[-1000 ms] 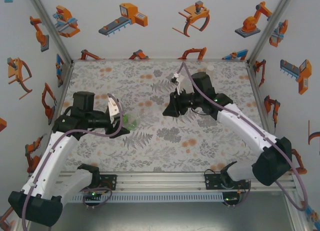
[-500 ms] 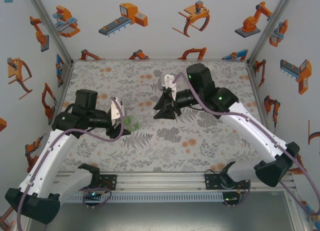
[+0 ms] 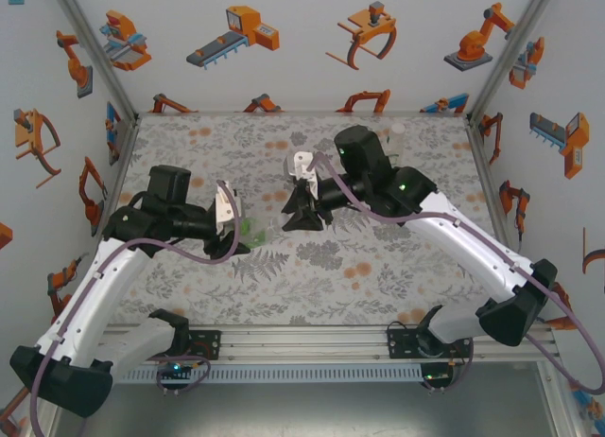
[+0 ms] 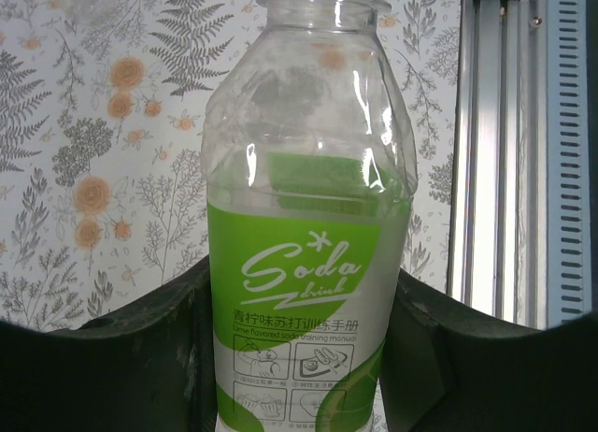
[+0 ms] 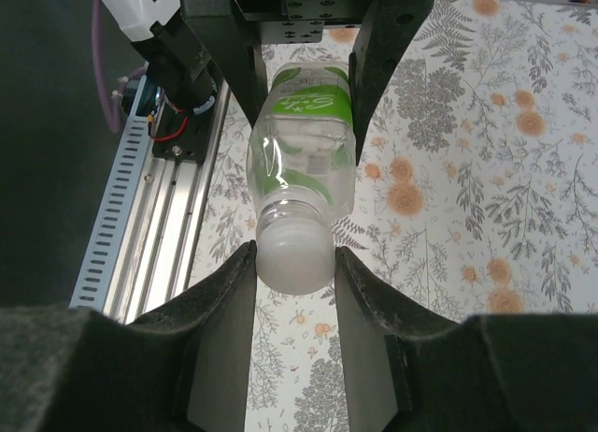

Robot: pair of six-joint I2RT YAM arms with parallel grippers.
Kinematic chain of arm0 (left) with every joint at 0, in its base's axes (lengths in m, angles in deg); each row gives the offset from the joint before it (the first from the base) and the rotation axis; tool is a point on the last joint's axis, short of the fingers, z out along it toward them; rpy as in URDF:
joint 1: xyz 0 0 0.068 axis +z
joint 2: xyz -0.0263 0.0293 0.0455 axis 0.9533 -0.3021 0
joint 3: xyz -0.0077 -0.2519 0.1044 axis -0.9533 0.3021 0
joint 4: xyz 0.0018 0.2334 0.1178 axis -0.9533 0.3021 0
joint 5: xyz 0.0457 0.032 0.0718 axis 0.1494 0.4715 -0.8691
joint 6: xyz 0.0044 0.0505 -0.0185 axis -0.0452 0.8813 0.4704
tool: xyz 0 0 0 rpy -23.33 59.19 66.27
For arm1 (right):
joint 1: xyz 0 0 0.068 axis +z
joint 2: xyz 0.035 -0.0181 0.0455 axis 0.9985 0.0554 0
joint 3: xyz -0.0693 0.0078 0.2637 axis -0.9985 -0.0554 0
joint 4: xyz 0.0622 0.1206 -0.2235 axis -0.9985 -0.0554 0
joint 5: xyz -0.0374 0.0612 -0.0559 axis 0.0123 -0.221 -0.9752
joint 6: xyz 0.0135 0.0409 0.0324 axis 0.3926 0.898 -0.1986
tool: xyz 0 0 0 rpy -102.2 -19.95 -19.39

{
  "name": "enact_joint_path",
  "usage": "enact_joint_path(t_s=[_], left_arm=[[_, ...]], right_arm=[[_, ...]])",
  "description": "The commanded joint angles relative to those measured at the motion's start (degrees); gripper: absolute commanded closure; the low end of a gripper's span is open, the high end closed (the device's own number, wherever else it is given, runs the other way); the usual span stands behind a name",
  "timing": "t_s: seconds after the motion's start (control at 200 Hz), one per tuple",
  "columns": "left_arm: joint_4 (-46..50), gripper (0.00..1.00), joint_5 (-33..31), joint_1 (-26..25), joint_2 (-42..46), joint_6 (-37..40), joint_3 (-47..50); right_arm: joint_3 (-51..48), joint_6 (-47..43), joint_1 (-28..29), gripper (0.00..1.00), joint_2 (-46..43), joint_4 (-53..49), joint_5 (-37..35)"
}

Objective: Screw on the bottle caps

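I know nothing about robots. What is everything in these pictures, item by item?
clear plastic bottle with a green label: one, clear and green, held in the air, left of centre.
small round white plastic cap: one, white, at that bottle's mouth.
small clear plastic bottle: one, clear, near the far edge, right side.
floral-print table cover: one, grey with orange flowers, under everything.
left tool: one, black, shut on the green-label bottle.
right tool: one, black, shut on the cap.

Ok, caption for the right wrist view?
Right gripper clamps a white cap at the mouth of a green-labelled bottle that the left gripper holds over the floral table.
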Motion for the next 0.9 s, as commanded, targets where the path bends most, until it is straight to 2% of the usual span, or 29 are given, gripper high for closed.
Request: enact_joint_path(t_s=[0.0, 0.32, 0.526, 0.896], left_arm=[[-2.41, 1.00, 1.87, -0.31, -0.30, -2.18, -1.68], [-3.43, 1.00, 2.22, -0.34, -0.20, -3.69, -1.84], [-4.26, 1.00, 4.21, -0.39, -0.41, -4.69, -2.11], [0.54, 1.00, 7.42, -0.96, -2.43, -2.12, -4.25]], right_arm=[[-1.04, -0.29, 1.00, 0.96, -0.68, 2.00, -0.54], [-2.38, 0.10, 1.47, 0.98, -1.20, 2.04, -1.35], [-4.39, 0.43, 1.80, 1.00, -2.09, 5.40, -2.33], [-4.44, -6.00, 2.75, 1.00, -2.18, 3.11, -0.62]])
